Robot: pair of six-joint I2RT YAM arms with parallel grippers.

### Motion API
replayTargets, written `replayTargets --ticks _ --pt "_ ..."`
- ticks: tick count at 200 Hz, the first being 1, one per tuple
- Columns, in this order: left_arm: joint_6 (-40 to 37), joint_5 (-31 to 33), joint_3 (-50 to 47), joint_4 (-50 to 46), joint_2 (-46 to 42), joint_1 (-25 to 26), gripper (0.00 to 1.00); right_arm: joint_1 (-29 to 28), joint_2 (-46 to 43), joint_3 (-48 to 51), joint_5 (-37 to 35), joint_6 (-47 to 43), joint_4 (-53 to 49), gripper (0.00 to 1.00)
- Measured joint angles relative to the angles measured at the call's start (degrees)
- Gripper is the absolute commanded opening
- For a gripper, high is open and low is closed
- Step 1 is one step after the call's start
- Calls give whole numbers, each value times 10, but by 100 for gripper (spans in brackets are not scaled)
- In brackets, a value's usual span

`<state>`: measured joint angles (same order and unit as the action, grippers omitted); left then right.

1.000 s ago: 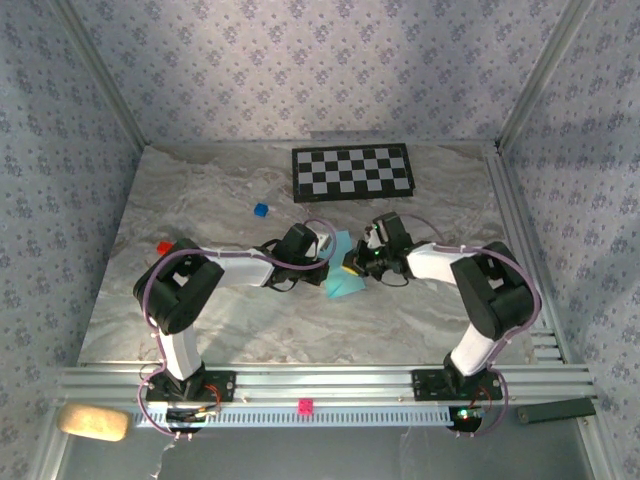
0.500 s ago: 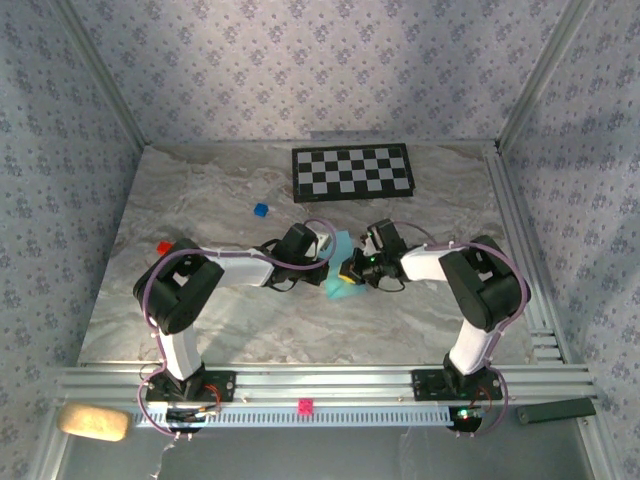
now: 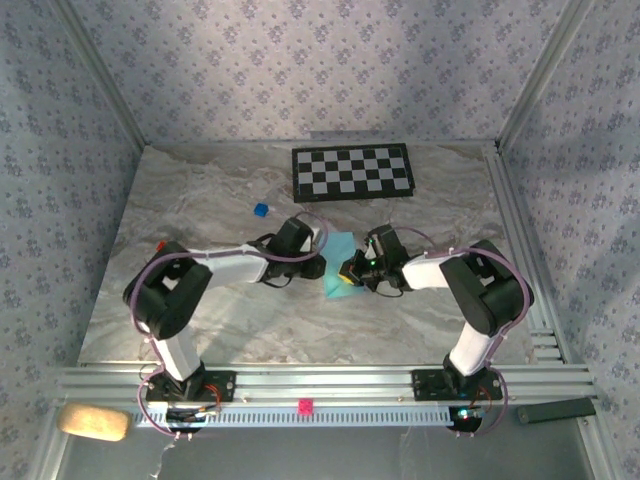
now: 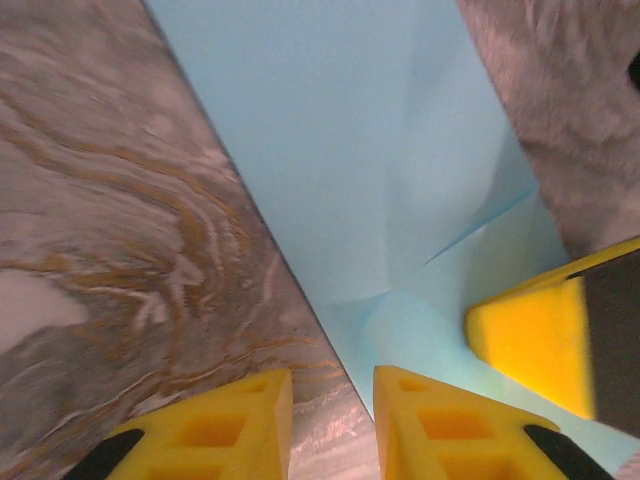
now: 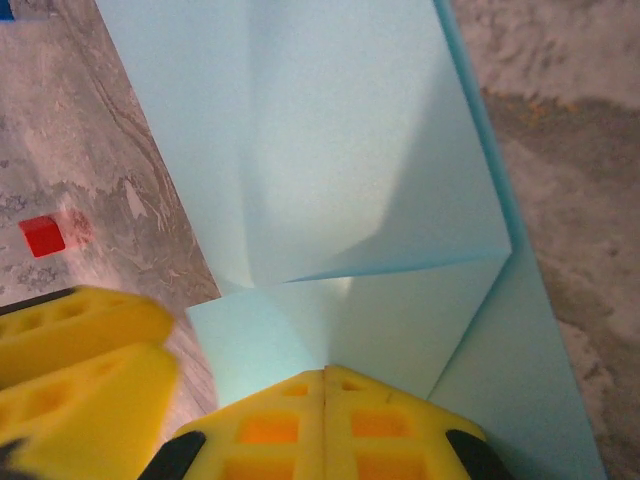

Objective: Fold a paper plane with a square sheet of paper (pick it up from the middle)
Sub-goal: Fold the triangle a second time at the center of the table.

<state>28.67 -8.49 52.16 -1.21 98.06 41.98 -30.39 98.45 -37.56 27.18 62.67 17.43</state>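
Since the earlier frame the left arm has swung its elbow outward and the left hand [image 4: 328, 388] has parted its fingers a little; the right hand [image 5: 325, 385] has lowered onto the paper. We find the left hand slightly apart, one finger over the paper sheet [image 4: 350, 150], the other over bare tabletop [image 4: 110, 220], gripping nothing. The right hand is closed, tips together, pressing the sheet's folded flap down at mid-tabletop. We judge this a hold-down, pinning the crease while the left hand repositions.
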Motion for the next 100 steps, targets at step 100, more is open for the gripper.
replayTargets --ticks 100 --pt "137 -161 -2 27 -13 14 7 -10 -2 0 -24 25 2 1"
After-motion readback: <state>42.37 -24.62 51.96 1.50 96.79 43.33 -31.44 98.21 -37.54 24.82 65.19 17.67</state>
